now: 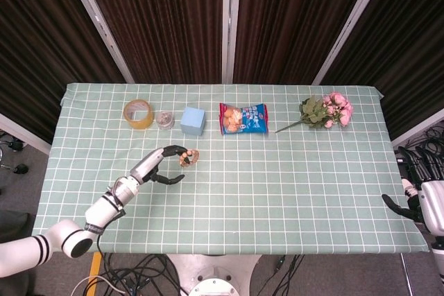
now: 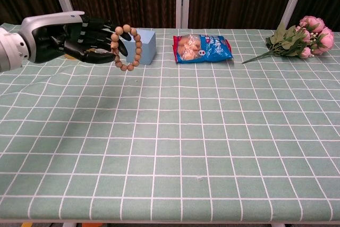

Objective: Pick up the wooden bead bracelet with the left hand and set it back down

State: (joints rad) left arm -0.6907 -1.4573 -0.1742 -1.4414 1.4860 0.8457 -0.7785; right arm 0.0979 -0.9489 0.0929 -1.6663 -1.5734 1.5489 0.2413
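The wooden bead bracelet (image 1: 189, 159) (image 2: 139, 49) hangs as an open ring from the fingertips of my left hand (image 1: 161, 165) (image 2: 66, 38), just above the green checked tablecloth (image 1: 277, 178). The hand lies low and nearly flat at the left of the table, its dark fingers stretched toward the blue cube (image 2: 142, 46). In the chest view the ring overlaps the cube's left face. My right hand (image 1: 422, 207) stays off the table's right edge with its thumb spread and nothing in it.
Along the back row stand a roll of yellow tape (image 1: 139, 114), a small round tin (image 1: 164, 119), the blue cube (image 1: 193, 120), a blue snack bag (image 1: 243, 118) (image 2: 203, 48) and pink flowers (image 1: 326, 111) (image 2: 300, 38).
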